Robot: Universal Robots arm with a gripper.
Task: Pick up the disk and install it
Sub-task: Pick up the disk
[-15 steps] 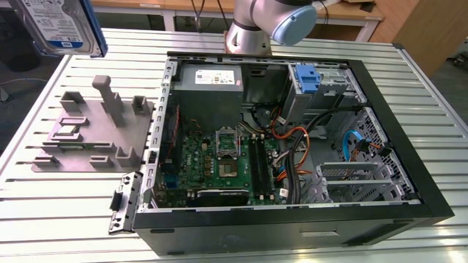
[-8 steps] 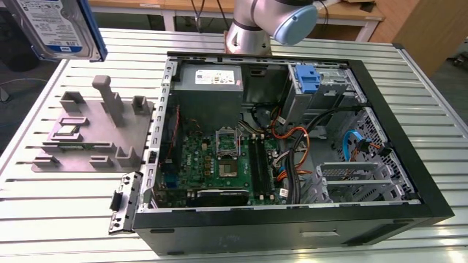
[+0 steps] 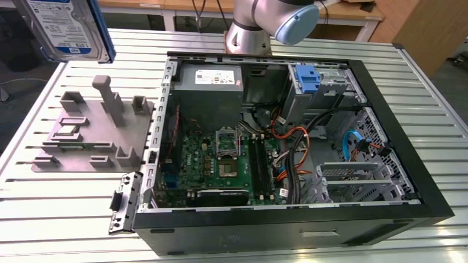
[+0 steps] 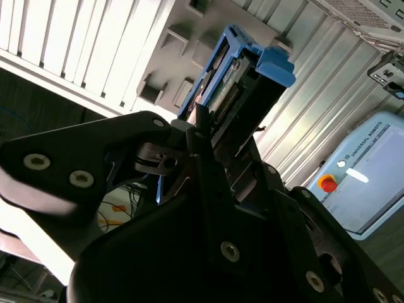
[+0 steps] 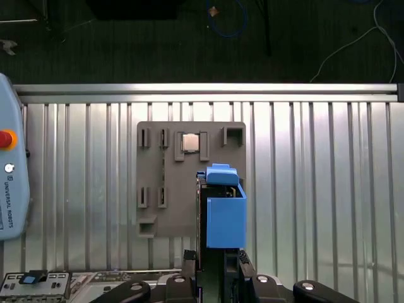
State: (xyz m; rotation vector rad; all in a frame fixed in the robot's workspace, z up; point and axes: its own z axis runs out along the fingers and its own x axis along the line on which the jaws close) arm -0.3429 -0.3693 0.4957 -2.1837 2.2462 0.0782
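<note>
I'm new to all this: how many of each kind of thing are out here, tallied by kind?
Silver hard drive in a blue plastic carrier, held aloft: 1
Grey plastic holder plate: 1
Open black computer case: 1
Bare blue plastic bracket inside the case: 1
Total: 4

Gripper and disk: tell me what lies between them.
The blue plastic carrier. In the first wrist view the gripper clamps the disk by its carrier, holding it over the grey fixture plate.
</note>
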